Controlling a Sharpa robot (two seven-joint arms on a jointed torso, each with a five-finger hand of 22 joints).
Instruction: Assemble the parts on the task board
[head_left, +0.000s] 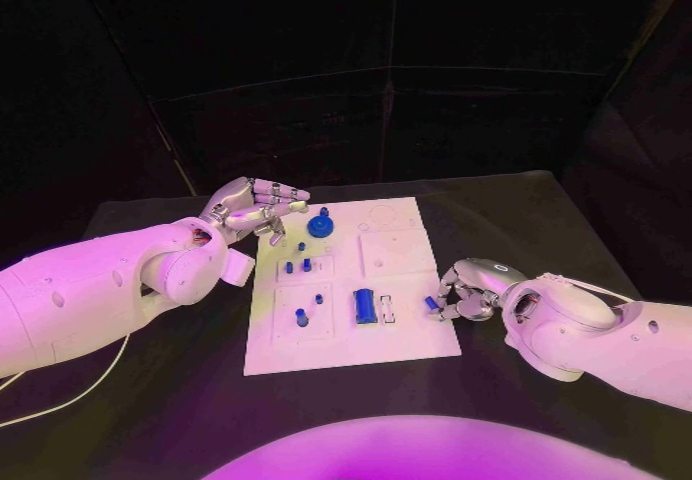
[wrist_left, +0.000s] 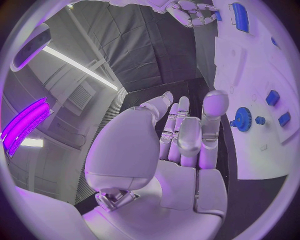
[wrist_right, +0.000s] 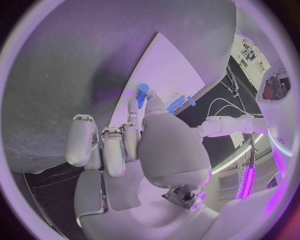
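The board (head_left: 411, 335) lies mid-tabletop (head_left: 534, 215). The right robot hand (head_left: 464, 296) sits at the board's right edge, thumb and a finger pinching a small blue part (head_left: 431, 302) just over it. The left robot hand (head_left: 260, 207) hovers at the board's far left corner, fingers loosely apart, holding nothing, near a blue gear (head_left: 322, 226) on the board

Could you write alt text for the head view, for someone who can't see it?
A white task board lies on a black table with small blue parts on it, including a blue gear. The robot's right hand pinches a small blue part at the board's right edge, while its left hand hovers, holding nothing, by the far left corner.
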